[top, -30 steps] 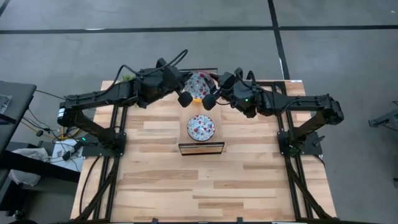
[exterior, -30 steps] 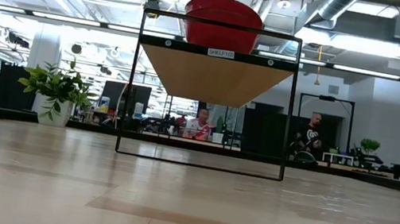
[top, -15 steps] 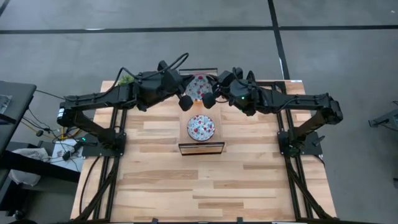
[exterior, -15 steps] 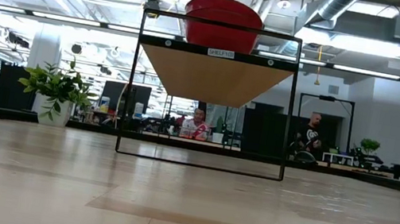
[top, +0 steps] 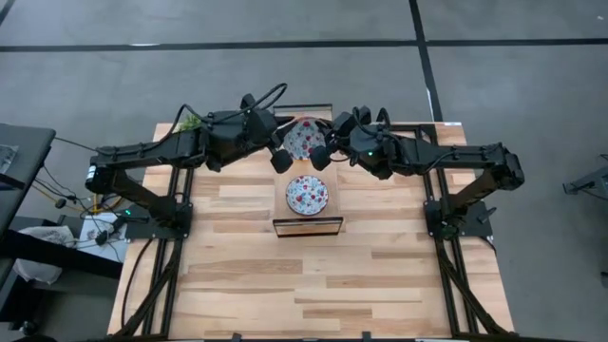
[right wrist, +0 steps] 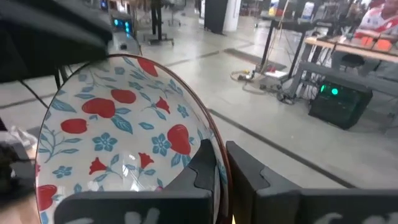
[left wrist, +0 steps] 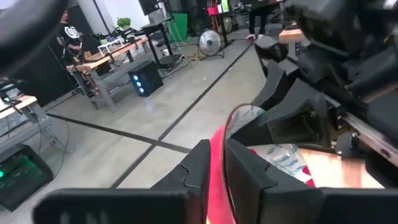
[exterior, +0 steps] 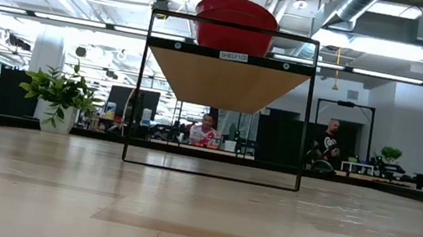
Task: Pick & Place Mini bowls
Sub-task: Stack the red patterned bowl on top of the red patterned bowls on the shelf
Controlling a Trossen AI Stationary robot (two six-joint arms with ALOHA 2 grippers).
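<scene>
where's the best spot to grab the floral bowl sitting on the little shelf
Probably by its rim, coming straight down from above. The floral bowl sits upright on the shelf, mouth up, so the thin rim is the only edge two fingers can pinch. Its near side looks freest, since the left gripper and right gripper crowd the far side with another patterned bowl.

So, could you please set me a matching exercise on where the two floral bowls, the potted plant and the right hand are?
Things:
1. raised white floral round bowl
2. lower white floral round bowl
3. small green potted plant
4. right hand

Places or states:
A. far-left corner of the wooden table
B. pinching a bowl's rim
C. on the black-framed wooden shelf
D. up in the air between both arms

Pairs: 1-D, 2-C, 3-A, 4-B
</scene>
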